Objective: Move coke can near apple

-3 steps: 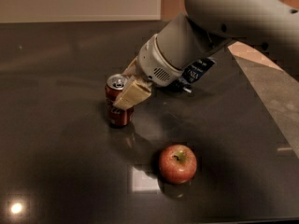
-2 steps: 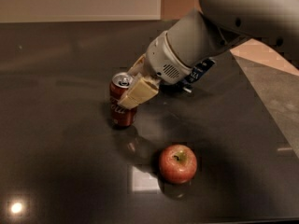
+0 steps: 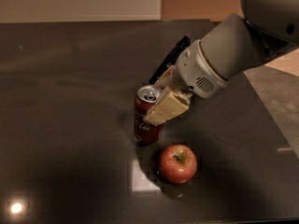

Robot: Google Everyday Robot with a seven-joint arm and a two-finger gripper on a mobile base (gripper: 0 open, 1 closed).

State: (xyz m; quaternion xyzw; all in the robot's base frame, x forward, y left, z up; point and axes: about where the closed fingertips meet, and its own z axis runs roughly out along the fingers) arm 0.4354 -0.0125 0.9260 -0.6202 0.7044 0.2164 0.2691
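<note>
Dark glossy table (image 3: 56, 125), pale wall (image 3: 79, 1) behind, light glare (image 3: 16, 207) on surface

The pincer (image 3: 150, 112), clamped on the coke can (image 3: 141, 126), has carried it rightward and closer across the desk (image 3: 65, 125), so it now stands just beside the apple (image 3: 177, 164), at its upper left.

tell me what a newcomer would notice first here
The pale grey robot arm reaching in from the upper right stands out, its cream two-finger gripper closed on a small red cylindrical coke can with a silver top, at the middle of the dark glossy table. Just front-right of the can sits a round red apple with a yellowish patch at its stem, close by.
</note>
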